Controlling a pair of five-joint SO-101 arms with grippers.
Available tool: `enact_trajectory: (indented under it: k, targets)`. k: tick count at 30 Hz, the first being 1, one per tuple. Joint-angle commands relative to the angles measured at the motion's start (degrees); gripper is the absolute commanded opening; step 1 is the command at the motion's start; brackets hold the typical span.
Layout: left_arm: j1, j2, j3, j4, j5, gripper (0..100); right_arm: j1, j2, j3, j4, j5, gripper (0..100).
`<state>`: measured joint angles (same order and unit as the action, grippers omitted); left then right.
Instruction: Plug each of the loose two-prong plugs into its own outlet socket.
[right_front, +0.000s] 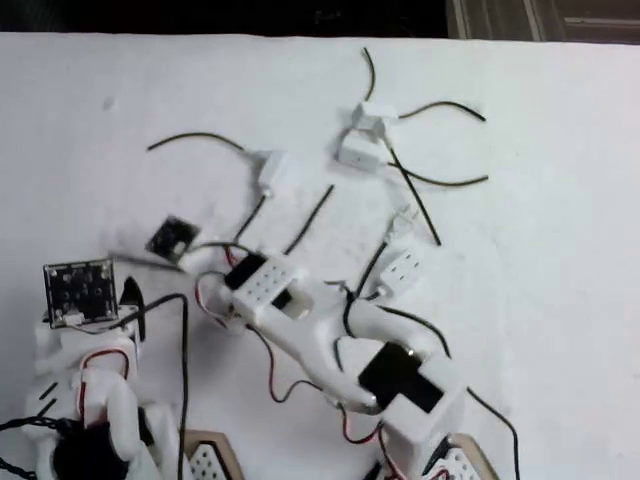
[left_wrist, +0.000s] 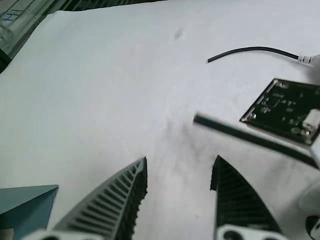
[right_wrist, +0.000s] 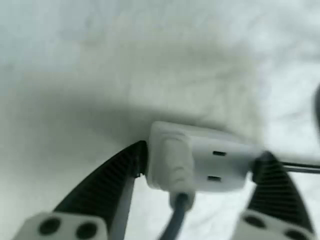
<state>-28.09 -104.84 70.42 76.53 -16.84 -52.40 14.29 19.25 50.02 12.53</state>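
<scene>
My right gripper (right_wrist: 202, 156) is shut on a white outlet socket (right_wrist: 210, 162) with two slots facing the camera; one black finger (right_wrist: 131, 167) presses each end, and a grey cord leaves its side. In the high view that arm reaches to the table's middle left (right_front: 255, 280), covering the socket. My left gripper (left_wrist: 177, 182) hangs open over bare white cloth, at the lower left in the high view (right_front: 128, 300). A loose plug (right_front: 402, 225) lies beside a white socket block (right_front: 403, 268). Another white piece (right_front: 275, 172) and a cluster (right_front: 362, 135) with black cords lie farther back.
A small black circuit board (left_wrist: 285, 107) (right_front: 172, 238) on the right arm's wrist shows just beyond the left gripper, with a thin black bar (left_wrist: 240, 134) in front of it and a black cord end (left_wrist: 250, 49) behind. Loose cords (right_front: 440, 180) cross the table's back right.
</scene>
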Motion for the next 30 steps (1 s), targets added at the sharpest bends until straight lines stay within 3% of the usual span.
enact_trajectory:
  k: [1,12,21,27,30]
  targets:
    - [-0.57,0.22,-0.09,-0.97,0.53,22,2.68,0.04,-4.57,-0.40,0.00,5.8]
    - [-0.57,0.22,-0.09,-0.62,0.53,22,12.70,0.40,-17.58,-1.27,3.08,4.2]
    - [-0.57,0.22,0.44,-0.62,0.53,22,13.23,0.40,-18.81,-9.80,3.34,5.2]
    - [-0.57,0.22,2.55,-1.05,0.26,22,13.32,-1.63,-19.60,-4.00,3.16,28.9]
    - [-0.57,0.22,2.29,-1.05,0.26,22,13.32,-6.02,-20.04,0.48,3.16,31.9]
